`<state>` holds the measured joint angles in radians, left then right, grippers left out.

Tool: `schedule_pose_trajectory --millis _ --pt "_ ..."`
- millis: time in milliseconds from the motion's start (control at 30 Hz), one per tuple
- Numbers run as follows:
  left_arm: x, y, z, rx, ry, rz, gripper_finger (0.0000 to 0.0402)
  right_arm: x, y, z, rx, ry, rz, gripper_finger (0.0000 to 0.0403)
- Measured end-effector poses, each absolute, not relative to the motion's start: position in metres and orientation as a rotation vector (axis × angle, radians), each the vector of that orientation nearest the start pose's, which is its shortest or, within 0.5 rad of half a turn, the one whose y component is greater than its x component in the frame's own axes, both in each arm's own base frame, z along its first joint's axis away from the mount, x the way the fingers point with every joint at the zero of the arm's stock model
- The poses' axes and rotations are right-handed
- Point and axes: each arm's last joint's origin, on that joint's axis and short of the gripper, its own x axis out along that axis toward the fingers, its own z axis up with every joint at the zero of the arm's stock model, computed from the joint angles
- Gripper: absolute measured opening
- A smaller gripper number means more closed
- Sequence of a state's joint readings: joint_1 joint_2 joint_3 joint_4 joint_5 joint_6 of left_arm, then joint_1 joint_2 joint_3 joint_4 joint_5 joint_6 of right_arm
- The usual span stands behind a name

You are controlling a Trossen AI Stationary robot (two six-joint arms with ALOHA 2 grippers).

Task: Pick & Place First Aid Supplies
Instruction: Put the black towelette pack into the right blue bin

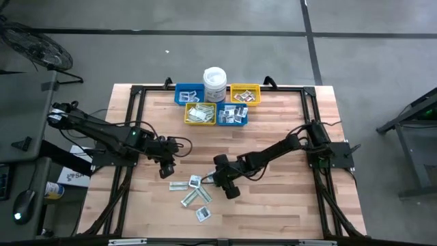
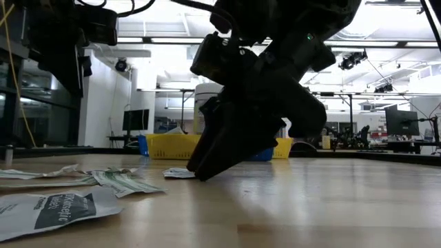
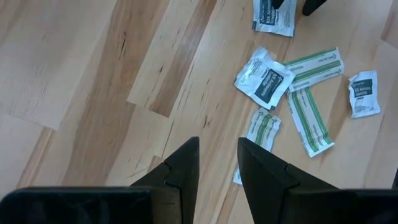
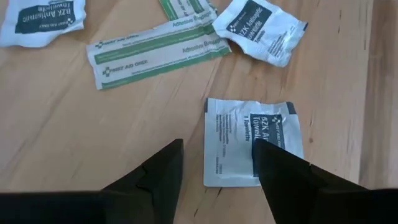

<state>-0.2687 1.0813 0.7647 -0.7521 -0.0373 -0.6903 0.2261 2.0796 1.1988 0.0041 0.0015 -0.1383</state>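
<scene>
Right gripper [image 4: 214,165] low over the table, fingers half open, holding nothing — white square packet [image 4: 252,142] lies flat just ahead, one fingertip overlapping its edge. Green-and-white strip [image 4: 152,53] lies farther ahead. Left gripper [image 3: 217,158] hovers nearby, fingers slightly apart, empty.

robotics lab / open workshop: concrete floor [image 1: 205,48] showing around wooden table [image 1: 287,205], ceiling strip lights [image 2: 172,40] glowing, monitors [image 2: 398,122] sitting on benches behind.

White packet [image 4: 249,149]: "BZK Towelette"; green strip [image 4: 155,55]: probably "Adhesive" (blurred).
</scene>
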Motion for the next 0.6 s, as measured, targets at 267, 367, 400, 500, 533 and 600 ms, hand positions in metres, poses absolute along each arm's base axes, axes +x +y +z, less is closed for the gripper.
schedule_pose_trajectory --millis 267,367,400,500,533,600 --pt "0.1872 -0.0504 0.2325 -0.458 1.076 0.163 0.0111 0.3973 0.0847 0.1047 -0.211 0.948 0.275 0.0151" --pt "0.1872 -0.0504 0.2325 -0.458 1.076 0.163 0.0111 0.3953 0.0838 0.1037 -0.220 0.973 0.262 0.0134" --pt "0.1872 -0.0504 0.2325 -0.458 1.076 0.163 0.0111 0.3948 0.0837 0.1032 -0.222 0.980 0.260 0.0128" --pt "0.1872 -0.0504 0.2325 -0.458 1.076 0.163 0.0111 0.3940 0.0833 0.1024 -0.225 0.989 0.255 0.0111" --pt "0.1872 -0.0504 0.2325 -0.458 1.076 0.163 0.0111 0.3939 0.0831 0.1023 -0.228 0.991 0.251 0.0105" --pt "0.1872 -0.0504 0.2325 -0.458 1.076 0.163 0.0111 0.3936 0.0837 0.1020 -0.235 0.992 0.242 0.0092"
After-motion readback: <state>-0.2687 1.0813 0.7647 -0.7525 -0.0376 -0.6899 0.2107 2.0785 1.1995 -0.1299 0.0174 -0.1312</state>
